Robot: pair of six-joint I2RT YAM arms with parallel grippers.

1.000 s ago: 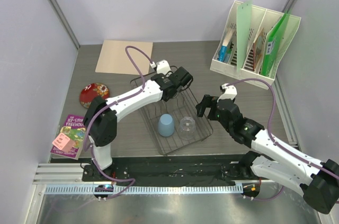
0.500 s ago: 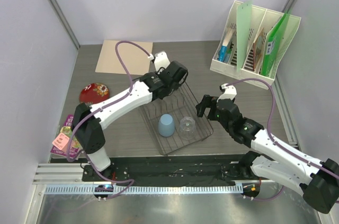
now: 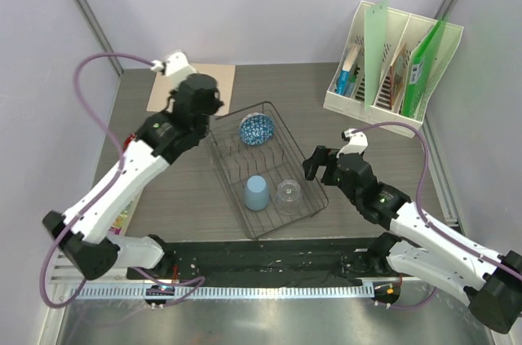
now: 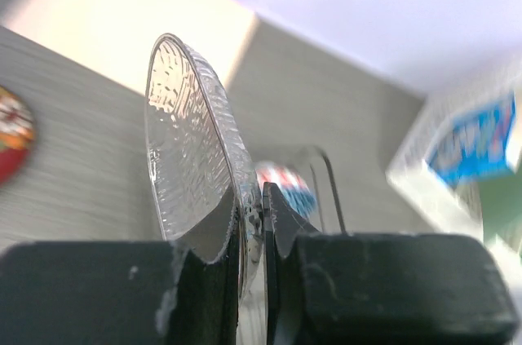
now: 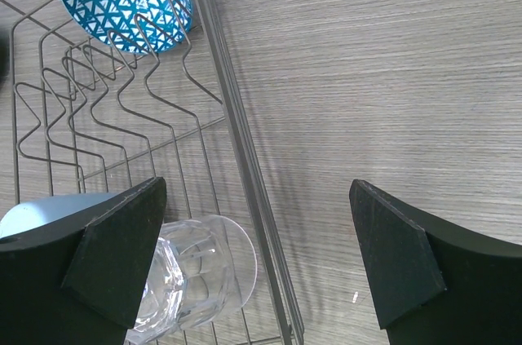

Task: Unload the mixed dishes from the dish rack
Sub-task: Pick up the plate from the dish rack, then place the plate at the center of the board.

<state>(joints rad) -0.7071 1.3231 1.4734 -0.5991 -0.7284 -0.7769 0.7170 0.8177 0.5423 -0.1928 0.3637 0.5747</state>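
open: table strip between dish rack and file holder, upper right | blocked: left arm spans centre-left

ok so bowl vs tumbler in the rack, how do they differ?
The bowl is opaque, blue-and-white patterned; the tumbler is clear glass. The bowl sits tilted at the dish rack's far end; the tumbler sits at the near end. Both are in the rack, ungripped.

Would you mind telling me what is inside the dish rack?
Inside the dish rack I see the blue-and-white bowl at the far end, and the light blue cup beside the clear glass tumbler toward the near end. Whatever lies under the opaque cup is covered.
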